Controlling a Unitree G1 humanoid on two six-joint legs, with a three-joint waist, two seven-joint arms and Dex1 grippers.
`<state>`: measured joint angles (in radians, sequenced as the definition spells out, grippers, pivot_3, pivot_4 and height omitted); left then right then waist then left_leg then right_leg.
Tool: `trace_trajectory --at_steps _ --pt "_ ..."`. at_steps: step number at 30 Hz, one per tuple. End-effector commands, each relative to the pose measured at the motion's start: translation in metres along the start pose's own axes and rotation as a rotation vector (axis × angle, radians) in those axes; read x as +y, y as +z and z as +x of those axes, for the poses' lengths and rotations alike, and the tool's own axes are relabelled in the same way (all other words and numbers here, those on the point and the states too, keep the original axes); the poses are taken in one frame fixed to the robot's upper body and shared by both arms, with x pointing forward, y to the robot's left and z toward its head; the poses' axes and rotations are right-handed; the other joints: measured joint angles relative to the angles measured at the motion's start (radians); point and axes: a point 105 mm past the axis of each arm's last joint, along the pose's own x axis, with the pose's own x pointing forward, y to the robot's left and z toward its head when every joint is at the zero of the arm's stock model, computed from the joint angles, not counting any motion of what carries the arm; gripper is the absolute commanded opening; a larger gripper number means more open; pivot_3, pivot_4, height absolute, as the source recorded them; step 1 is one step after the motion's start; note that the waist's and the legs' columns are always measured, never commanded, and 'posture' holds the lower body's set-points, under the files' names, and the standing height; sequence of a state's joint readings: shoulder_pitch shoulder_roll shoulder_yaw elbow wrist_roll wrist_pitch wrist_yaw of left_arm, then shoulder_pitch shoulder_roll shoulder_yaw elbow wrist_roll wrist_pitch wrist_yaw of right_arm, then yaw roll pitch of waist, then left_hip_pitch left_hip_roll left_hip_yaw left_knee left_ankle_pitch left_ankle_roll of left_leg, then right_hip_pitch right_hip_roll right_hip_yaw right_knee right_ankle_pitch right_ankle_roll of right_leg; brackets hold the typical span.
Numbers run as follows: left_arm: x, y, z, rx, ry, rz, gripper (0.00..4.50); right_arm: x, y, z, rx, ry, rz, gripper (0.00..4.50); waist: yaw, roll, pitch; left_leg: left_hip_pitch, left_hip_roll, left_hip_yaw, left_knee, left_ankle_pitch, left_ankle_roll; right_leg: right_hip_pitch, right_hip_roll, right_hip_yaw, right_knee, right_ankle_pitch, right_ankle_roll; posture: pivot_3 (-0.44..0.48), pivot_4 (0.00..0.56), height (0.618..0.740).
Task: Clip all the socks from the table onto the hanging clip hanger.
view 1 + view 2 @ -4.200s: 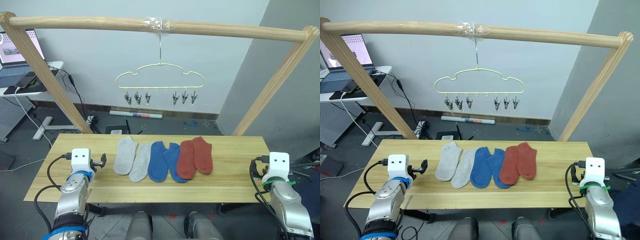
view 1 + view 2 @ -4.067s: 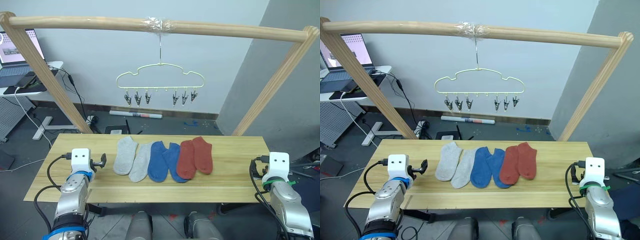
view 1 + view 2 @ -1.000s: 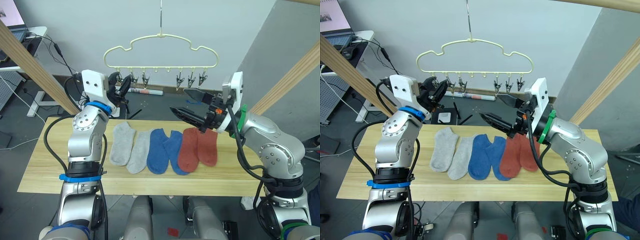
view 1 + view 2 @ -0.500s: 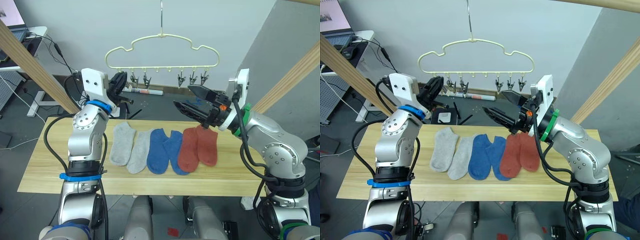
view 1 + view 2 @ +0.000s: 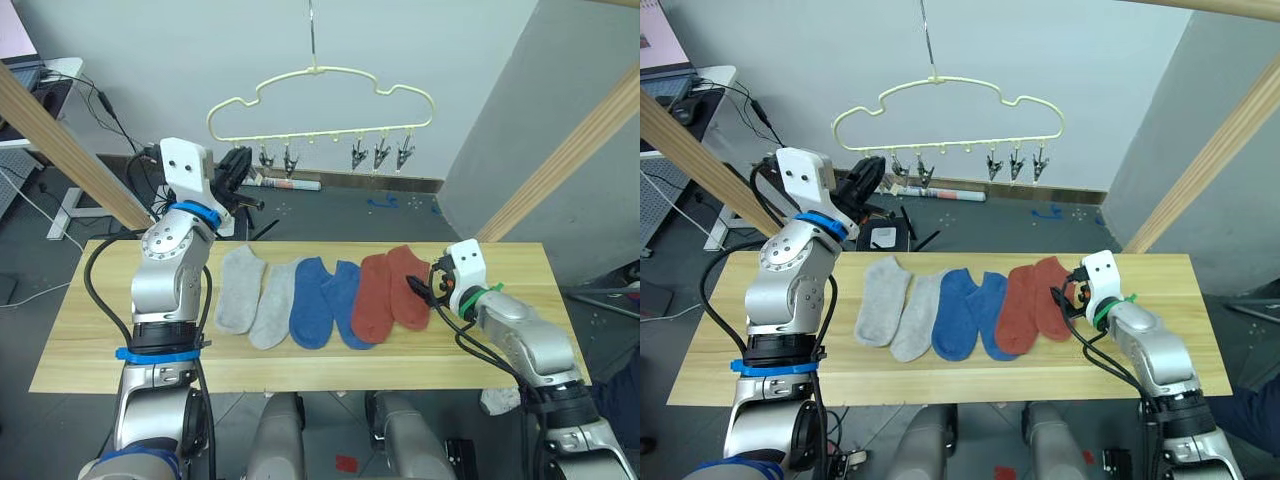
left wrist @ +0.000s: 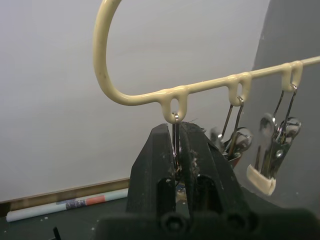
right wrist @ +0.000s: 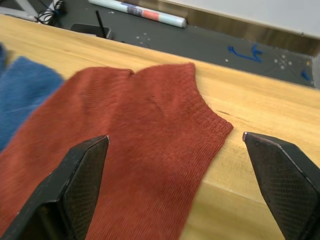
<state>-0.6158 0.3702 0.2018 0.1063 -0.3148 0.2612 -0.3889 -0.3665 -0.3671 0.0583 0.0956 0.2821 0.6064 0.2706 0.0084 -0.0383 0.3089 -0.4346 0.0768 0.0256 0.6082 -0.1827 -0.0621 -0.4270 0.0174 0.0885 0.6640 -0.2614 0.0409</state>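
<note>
Right claw (image 7: 180,185) straddles red sock (image 7: 135,130).

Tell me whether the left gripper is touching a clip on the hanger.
Touching. The left wrist view shows the left gripper shut on the end clip of the clip hanger.

The counter (image 5: 90,340) has bare wood at both ends and along its near edge, wide enough for an arm to pass. Six socks (image 5: 320,305) lie side by side across its middle, touching or overlapping, with no lane between them. The right end effector (image 7: 175,195), fingers spread wide, sits low over the rust red pair's outer edge. Above, the clip hanger (image 5: 320,100) hangs over the far edge; its middle clips hang apart with open air below. The left end effector (image 6: 177,160) is closed on the outermost left clip (image 6: 176,131), blocking that end. Slanted wooden poles (image 5: 560,160) flank both sides
</note>
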Motion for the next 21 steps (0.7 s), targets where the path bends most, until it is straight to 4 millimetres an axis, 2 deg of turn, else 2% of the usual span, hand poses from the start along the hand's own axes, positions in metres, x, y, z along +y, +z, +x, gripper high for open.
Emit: trace_trajectory --at_steps 1,6,12,15,21 --pt "-0.004 0.015 -0.002 -0.048 -0.024 0.017 0.04 -0.010 0.005 0.010 -0.028 -0.036 0.050 4.50 0.002 0.000 0.000 0.000 0.000 0.000 0.000 0.000 0.000 0.000 0.000 0.000 0.000 0.000 0.000 0.138 0.324 0.740" --pt "-0.002 0.015 -0.003 -0.042 -0.020 0.020 0.04 -0.007 -0.007 0.024 0.024 -0.037 0.060 4.50 0.009 0.000 0.000 -0.001 -0.001 0.001 0.000 0.000 0.000 0.000 -0.001 0.001 -0.002 0.000 0.000 0.141 0.323 0.740" --pt "-0.002 0.015 -0.004 -0.039 -0.017 0.023 0.04 -0.014 -0.028 0.027 0.101 -0.066 0.077 4.50 0.014 0.000 0.000 -0.001 -0.001 0.001 0.000 0.000 0.000 0.000 -0.001 0.001 -0.001 0.000 0.000 0.158 0.320 0.740" --pt "-0.001 0.015 -0.005 -0.038 -0.015 0.027 0.00 -0.014 -0.031 0.025 0.103 -0.063 0.072 3.90 0.014 0.000 0.000 0.000 -0.001 0.000 0.000 0.000 0.000 0.001 -0.001 0.000 -0.001 0.000 0.000 0.160 0.320 0.740" --pt "-0.001 0.014 -0.006 -0.037 -0.016 0.030 0.00 -0.007 -0.028 0.023 0.077 -0.026 -0.005 1.75 0.013 0.000 0.000 0.000 -0.001 0.000 0.000 0.000 0.000 0.001 -0.001 0.001 -0.001 0.000 0.000 0.160 0.318 0.740"
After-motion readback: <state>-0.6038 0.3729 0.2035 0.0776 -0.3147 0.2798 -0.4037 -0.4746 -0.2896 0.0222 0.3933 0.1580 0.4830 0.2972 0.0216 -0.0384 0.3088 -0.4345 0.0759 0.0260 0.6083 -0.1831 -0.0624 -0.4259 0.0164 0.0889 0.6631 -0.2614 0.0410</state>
